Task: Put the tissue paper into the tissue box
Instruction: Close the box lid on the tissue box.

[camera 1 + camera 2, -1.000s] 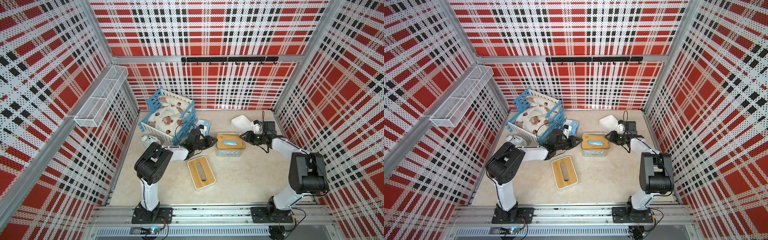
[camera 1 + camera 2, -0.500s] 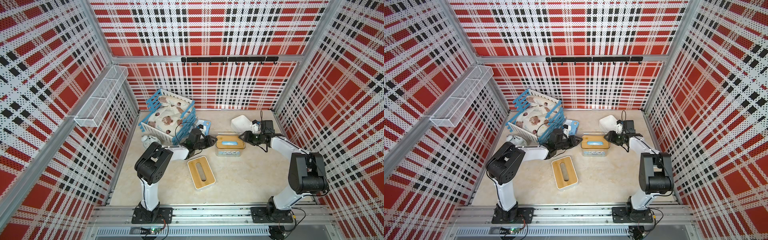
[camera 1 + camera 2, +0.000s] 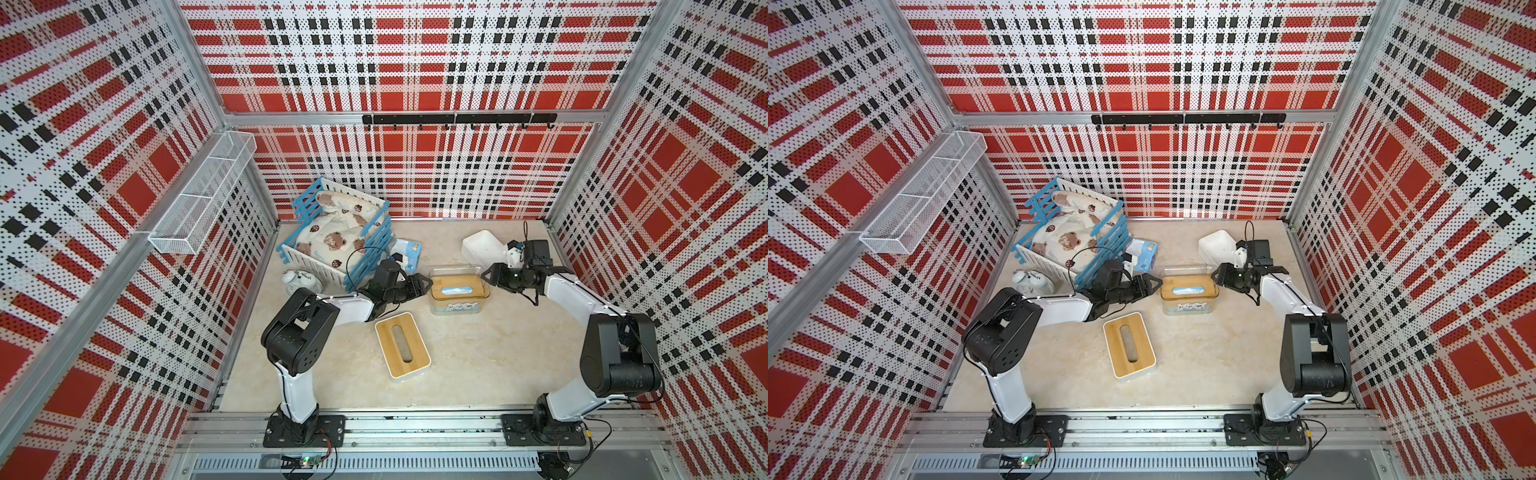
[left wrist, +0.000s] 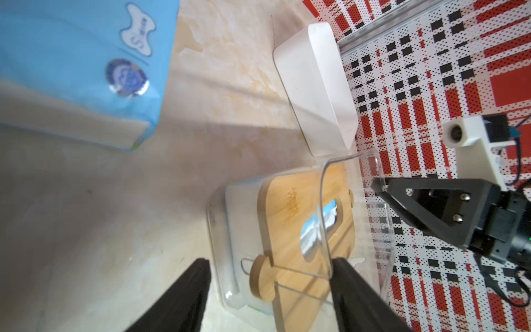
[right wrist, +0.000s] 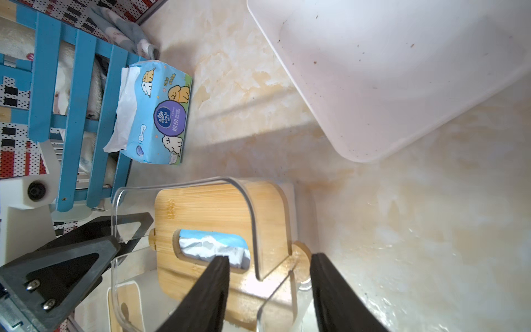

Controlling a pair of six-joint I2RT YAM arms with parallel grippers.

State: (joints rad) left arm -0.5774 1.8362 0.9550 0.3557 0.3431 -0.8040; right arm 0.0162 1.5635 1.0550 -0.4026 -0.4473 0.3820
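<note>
Tissue paper (image 5: 161, 115) lay by the blue crib (image 3: 305, 203), just past the left gripper (image 3: 424, 286), the nearer one. It and the right gripper (image 3: 487, 275) had jaws apart at the ends of the clear tissue box (image 3: 457, 308), another pack (image 5: 212, 248) inside.

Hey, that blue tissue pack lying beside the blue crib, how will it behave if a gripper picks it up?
The tissue pack would probably squash under a pinch: its wrapper looks like thin, creased plastic film. That glossy film may be slippery. The white sheet sticking out of its opening would likely flop, or pull free if pinched alone.
</note>
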